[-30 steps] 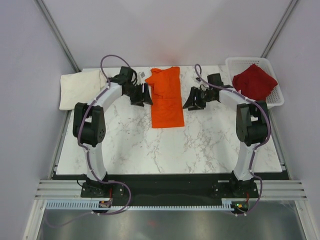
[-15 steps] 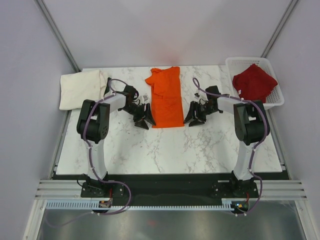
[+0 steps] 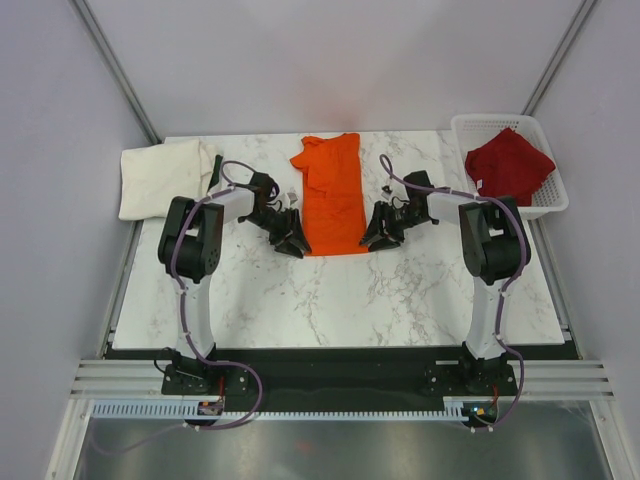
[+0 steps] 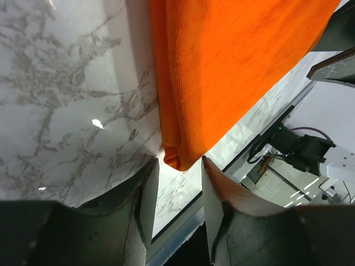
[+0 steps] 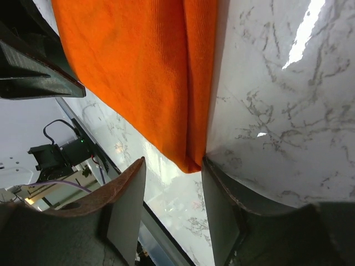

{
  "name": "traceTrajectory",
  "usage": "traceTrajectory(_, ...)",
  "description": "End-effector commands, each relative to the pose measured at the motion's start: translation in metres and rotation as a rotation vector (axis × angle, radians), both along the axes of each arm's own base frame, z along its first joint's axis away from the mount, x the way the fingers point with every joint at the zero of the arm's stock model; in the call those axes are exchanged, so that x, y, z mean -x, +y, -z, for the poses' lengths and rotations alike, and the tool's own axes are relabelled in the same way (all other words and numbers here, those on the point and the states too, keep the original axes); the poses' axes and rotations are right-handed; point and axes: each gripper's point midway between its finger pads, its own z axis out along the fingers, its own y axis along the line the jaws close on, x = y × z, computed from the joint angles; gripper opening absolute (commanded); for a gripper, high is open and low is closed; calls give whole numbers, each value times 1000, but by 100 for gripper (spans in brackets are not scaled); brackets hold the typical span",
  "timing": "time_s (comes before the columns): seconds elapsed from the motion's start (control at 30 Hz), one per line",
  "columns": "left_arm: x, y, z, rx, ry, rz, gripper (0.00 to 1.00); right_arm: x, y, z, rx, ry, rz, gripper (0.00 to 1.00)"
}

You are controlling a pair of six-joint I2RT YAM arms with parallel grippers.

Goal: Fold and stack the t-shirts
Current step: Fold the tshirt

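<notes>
Both grippers parted at the near corners of the bright orange cloth t-shirt (image 3: 330, 195).
The t-shirt lies folded lengthwise, mid-table on the white marble-patterned table (image 3: 350, 300). The left gripper (image 4: 178, 177) and right gripper (image 5: 172, 172) each sit at one near corner, fingers moderately spread, gripping nothing. The cream-white cloth t-shirt (image 3: 160, 178) lies at the far left; the dark red cloth t-shirt (image 3: 508, 165) rests in the white plastic lattice basket (image 3: 545, 135).
</notes>
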Motion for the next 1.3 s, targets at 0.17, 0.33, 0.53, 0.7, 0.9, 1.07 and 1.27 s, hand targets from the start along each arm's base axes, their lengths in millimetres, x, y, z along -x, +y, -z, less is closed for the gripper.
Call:
traceTrajectory(0.17, -12, -8, 5, 7, -14, -15, 38, 7, 0, 24, 55, 19, -9, 49)
traceTrajectory(0.33, -12, -9, 7, 12, -9, -15, 15, 9, 2, 28, 57, 17, -23, 33)
traceTrajectory(0.53, -16, -10, -5, 24, -43, -17, 2, 5, 5, 15, 28, -36, -38, 3)
traceTrajectory(0.7, -20, -14, -49, 82, -140, -2, 2, -1, 5, -27, -11, -123, -33, 0)
traceTrajectory(0.9, -16, -12, -106, 133, -262, 10, 2, 18, 3, -78, -58, -175, -41, 0)
traceTrajectory(1.07, 0, -14, -140, 188, -282, -3, 2, 37, 0, -113, -87, -223, -41, 0)
traceTrajectory(1.27, 16, -12, -164, 221, -307, -8, 2, 46, -4, -141, -91, -302, -56, 0)
